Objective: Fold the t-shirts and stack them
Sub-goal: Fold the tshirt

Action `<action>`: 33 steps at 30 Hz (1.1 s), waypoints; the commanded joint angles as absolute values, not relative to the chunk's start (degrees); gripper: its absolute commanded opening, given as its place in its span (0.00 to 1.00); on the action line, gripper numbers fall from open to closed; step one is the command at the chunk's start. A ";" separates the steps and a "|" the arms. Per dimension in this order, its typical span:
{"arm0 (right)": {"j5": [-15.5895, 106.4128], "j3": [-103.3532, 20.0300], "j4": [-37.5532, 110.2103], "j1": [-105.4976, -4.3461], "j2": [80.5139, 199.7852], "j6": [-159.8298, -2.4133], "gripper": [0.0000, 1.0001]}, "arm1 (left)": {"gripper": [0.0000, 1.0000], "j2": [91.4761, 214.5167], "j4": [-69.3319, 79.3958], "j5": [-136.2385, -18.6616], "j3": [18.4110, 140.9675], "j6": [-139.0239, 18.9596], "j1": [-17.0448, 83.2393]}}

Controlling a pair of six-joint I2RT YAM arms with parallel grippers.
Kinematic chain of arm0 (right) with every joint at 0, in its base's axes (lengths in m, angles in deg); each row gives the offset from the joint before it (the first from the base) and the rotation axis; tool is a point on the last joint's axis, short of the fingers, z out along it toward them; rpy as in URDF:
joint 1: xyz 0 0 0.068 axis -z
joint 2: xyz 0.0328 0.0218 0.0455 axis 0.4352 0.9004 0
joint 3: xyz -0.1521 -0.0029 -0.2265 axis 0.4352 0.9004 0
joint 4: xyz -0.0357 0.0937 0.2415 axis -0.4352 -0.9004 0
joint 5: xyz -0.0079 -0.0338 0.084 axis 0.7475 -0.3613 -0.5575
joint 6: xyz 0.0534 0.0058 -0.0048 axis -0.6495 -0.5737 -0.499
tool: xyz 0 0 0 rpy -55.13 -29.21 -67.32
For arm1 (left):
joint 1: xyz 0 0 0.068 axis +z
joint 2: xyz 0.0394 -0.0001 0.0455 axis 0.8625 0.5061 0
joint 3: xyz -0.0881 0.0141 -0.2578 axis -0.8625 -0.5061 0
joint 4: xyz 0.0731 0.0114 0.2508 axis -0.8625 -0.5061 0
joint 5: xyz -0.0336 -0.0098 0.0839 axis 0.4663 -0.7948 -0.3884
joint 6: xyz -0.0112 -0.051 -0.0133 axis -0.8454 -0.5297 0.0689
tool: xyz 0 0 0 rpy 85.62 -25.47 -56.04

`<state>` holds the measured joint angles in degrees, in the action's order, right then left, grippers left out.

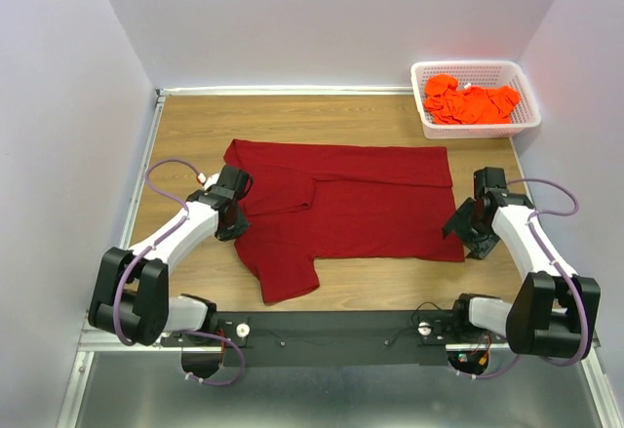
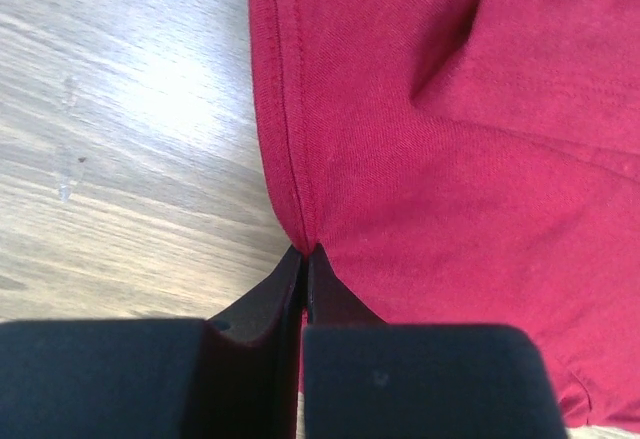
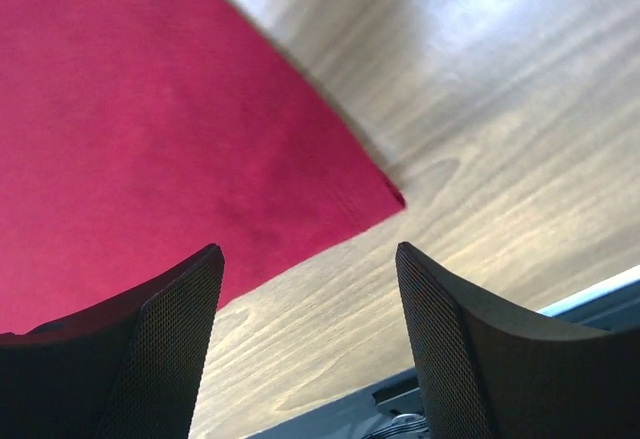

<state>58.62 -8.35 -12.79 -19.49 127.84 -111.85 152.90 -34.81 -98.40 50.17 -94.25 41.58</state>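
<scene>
The left fingers (image 2: pixel 288 289) are clenching on the seamed edge of the maroon t-shirt (image 2: pixel 450 189), pinching the cloth right at their tips, where it is meeting the bare tabletop (image 2: pixel 120 139). The right fingers (image 3: pixel 455 339) are standing spread and released, gripping nothing. They are hovering just off the shirt's near right corner, which is lying ahead of the gap between them.

The shirt is lying flat in the middle of the tabletop, partly folded, with one sleeve sticking out toward the near edge on the left. Its long axis is running side to side between the two arms, so each arm is sitting at its own end. The right arm is probably needing to close on that corner before any fold is possible.

The orange t-shirts (image 1: pixel 468 103) are lying heaped in the white basket (image 1: pixel 476 64) at the far right corner, well apart.
</scene>
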 commanded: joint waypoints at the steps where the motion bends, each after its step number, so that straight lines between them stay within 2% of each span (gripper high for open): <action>1: 64.03 -6.90 -15.11 -19.55 128.24 -118.33 0.75 | 0.06 150.81 -32.76 -96.44 48.39 -93.10 41.49; 9: 65.09 -2.68 -12.30 -19.55 127.62 -124.48 0.67 | 0.06 149.83 -32.58 -96.26 48.30 -91.61 41.58; 14: 65.44 -1.10 -10.10 -19.55 127.45 -126.60 0.58 | 0.06 150.36 -32.84 -96.08 49.27 -90.99 41.58; 33: 64.65 2.51 -8.87 -19.55 125.78 -131.78 0.51 | 0.06 151.77 -32.49 -94.76 49.44 -91.25 42.11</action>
<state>63.77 0.94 -8.96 -19.49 127.19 -128.68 151.08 -33.08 -96.08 48.75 -91.28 41.86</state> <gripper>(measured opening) 0.517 0.066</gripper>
